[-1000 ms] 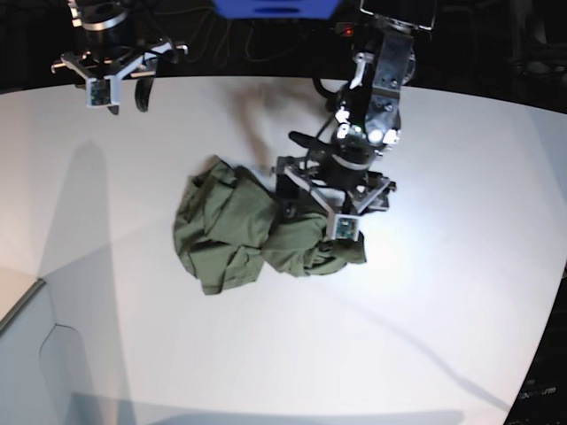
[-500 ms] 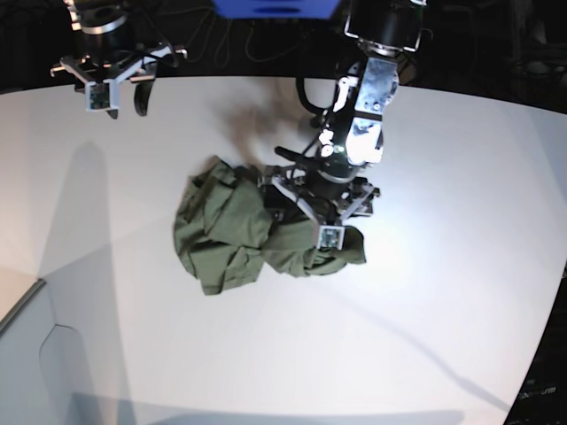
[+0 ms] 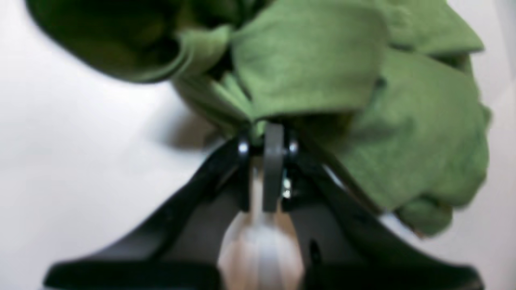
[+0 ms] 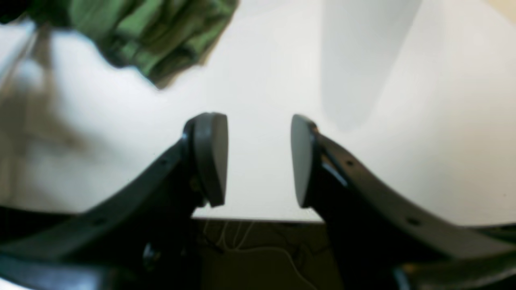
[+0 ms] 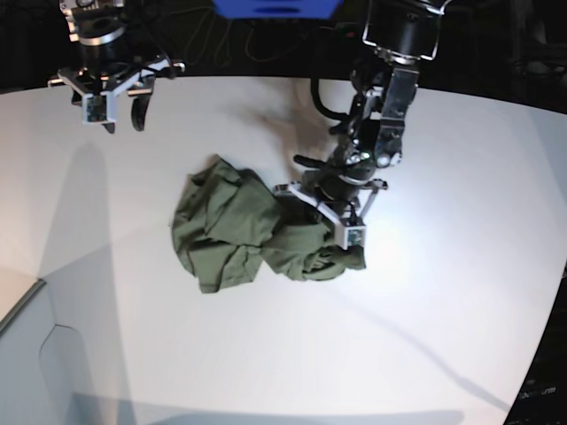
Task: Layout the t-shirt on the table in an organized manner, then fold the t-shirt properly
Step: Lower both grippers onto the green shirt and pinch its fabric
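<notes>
Two arms over the table (image 5: pixel 443 292), and only one of them is busy. The t-shirt (image 5: pixel 232 232) lies crumpled in a green heap near the middle of the white top, bunched and creased, no sleeve or collar clearly laid out. The left gripper (image 5: pixel 330 209) is down on the heap's right side — and the left wrist view shows it plainly: the jaws are pinched tight together on a gathered fold of the t-shirt (image 3: pixel 322 72), green cloth bunching out from the closed tips and draping up and to the right. Bare table (image 3: pixel 80 161) shows to the left of that pinch, with a soft shadow beneath the fabric. The picture is blurred, so which part of the garment is caught I cannot say.

The right gripper (image 5: pixel 122 113) hangs over the far left part of the table, well apart from the cloth. From its own wrist camera the right gripper (image 4: pixel 258 157) has its two dark pads (image 4: pixel 209 157) parted with nothing between them — just white table (image 4: pixel 403 121) beyond. A corner of the t-shirt (image 4: pixel 161 36) shows at the top left of that view, some way from the fingertips. Below the pads the table's edge gives way to a dim area with thin pale cables.
</notes>
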Motion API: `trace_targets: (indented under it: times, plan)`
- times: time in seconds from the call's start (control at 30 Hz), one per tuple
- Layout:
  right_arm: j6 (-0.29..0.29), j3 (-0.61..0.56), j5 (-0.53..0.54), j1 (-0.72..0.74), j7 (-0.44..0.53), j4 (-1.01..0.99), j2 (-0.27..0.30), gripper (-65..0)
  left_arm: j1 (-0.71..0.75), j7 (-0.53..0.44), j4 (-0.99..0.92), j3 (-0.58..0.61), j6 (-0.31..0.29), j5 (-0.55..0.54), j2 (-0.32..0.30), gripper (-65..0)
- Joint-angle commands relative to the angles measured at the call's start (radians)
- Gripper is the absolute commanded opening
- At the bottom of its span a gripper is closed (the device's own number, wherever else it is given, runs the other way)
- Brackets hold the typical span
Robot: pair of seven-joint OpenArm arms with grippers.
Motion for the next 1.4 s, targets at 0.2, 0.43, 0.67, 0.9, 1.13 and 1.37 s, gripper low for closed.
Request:
trace_targets:
  times: [0.2,0.43,0.67,0.9,1.13,1.37]
  plan:
    - [0.003,-0.026,-0.002,0.108,0.021,0.016,0.002,-38.6,0.026,-0.018,0.06,0.0,-0.006,-0.098,-0.071,-64.8]
    - [0.003,-0.155,-0.002,0.28,-0.18,0.014,0.002,-35.9,0.098,-0.018,0.103,-0.001,-0.009,-0.184,-0.171,-64.8]
    - [0.003,-0.308,-0.002,0.424,-0.266,-0.112,-0.02,-28.1,0.134,-0.018,0.104,-0.001,-0.009,-0.23,-0.225,-64.8]
    - [0.003,-0.446,-0.002,0.554,-0.256,-0.339,-0.021,-28.2,0.154,-0.018,0.116,-0.001,-0.009,-0.23,-0.228,-64.8]
    - [0.003,-0.514,0.001,0.633,-0.254,-0.445,-0.023,-28.3,0.195,-0.018,0.256,-0.001,-0.006,-0.226,-0.228,-64.8]
    - [0.003,-0.514,0.001,0.671,-0.254,-0.548,-0.043,-29.4,0.207,-0.018,0.32,-0.003,-0.003,-0.23,-0.228,-64.8]
